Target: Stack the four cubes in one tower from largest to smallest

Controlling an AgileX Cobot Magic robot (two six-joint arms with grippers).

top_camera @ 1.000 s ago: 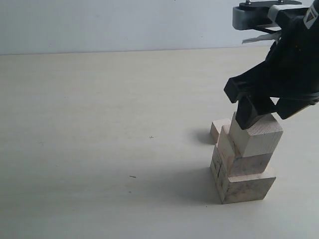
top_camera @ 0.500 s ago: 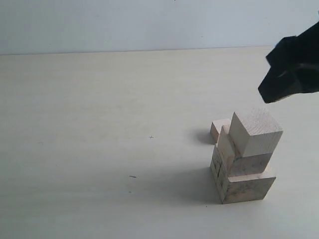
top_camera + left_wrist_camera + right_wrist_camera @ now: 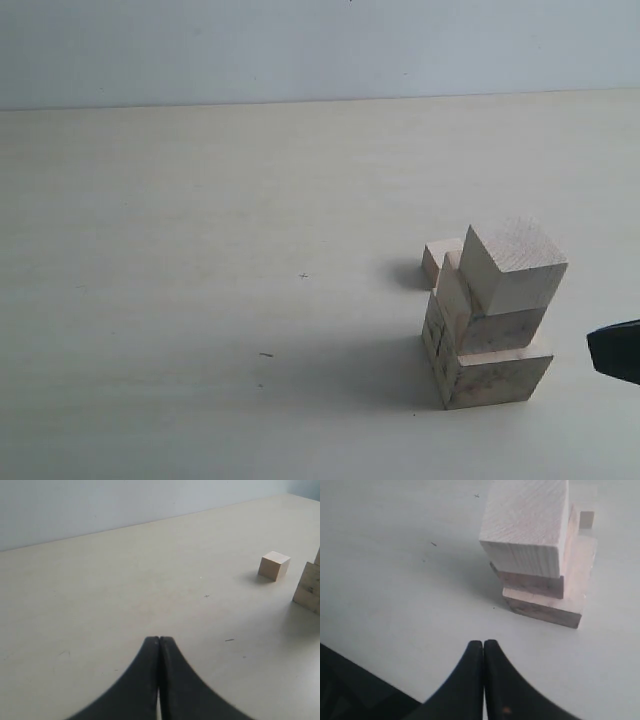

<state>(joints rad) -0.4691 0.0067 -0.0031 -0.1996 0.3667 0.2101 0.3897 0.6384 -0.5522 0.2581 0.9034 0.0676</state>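
Observation:
Three pale wooden cubes form a stepped tower at the right of the table: the largest cube [image 3: 495,375] at the bottom, a middle cube [image 3: 495,325] on it, and a third cube [image 3: 515,265] on top, turned slightly askew. The smallest cube [image 3: 438,258] sits alone on the table just behind the tower. My right gripper [image 3: 483,642] is shut and empty, hanging clear of the tower [image 3: 527,525]; only a dark tip [image 3: 618,352] of it shows at the exterior view's right edge. My left gripper [image 3: 159,639] is shut and empty, far from the smallest cube [image 3: 274,565].
The pale table [image 3: 200,300] runs wide to the left of the tower, bearing only a few small dark specks [image 3: 266,354]. A light wall [image 3: 300,50] stands behind the table's far edge.
My right gripper let go of the top cube, rose off it, swung away right and down, and its jaws closed. The three-cube stack did not move.

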